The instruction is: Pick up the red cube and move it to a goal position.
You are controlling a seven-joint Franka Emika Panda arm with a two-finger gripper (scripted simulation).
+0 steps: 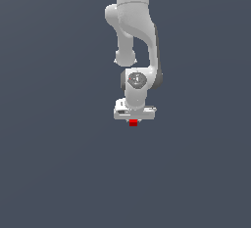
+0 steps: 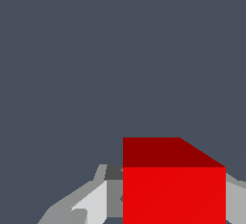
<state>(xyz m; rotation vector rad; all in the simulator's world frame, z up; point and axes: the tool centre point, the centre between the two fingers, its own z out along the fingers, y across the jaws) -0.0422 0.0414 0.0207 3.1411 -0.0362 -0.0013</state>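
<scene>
Arm: white Franka Panda arm [image 1: 132,31], reaching down the middle of the exterior view with the wrist pointing straight down.

Gripper: white gripper [image 1: 133,120] hanging at the arm's lower end, its crossbar level and much wider than the cube beneath it.

Fingers: in the wrist view, grey fingers [image 2: 91,204] show on one side of the cube and another grey finger part shows on the cube's far side, each seemingly against a cube face (the contact lines themselves are cut off at the frame edge). The jaws stand narrowed to about the cube's width, with the cube between them.

Red cube: bright red cube [image 1: 133,123] [image 2: 174,189], sitting between the fingertips, directly under the middle of the crossbar. In the wrist view it fills the space between the fingers, one lit face and one darker face showing.

Surface: plain slate-grey ground [image 1: 54,163] all round. Whether the cube rests on it or hangs just clear of it cannot be told, since no shadow or edge marks the ground level.
</scene>
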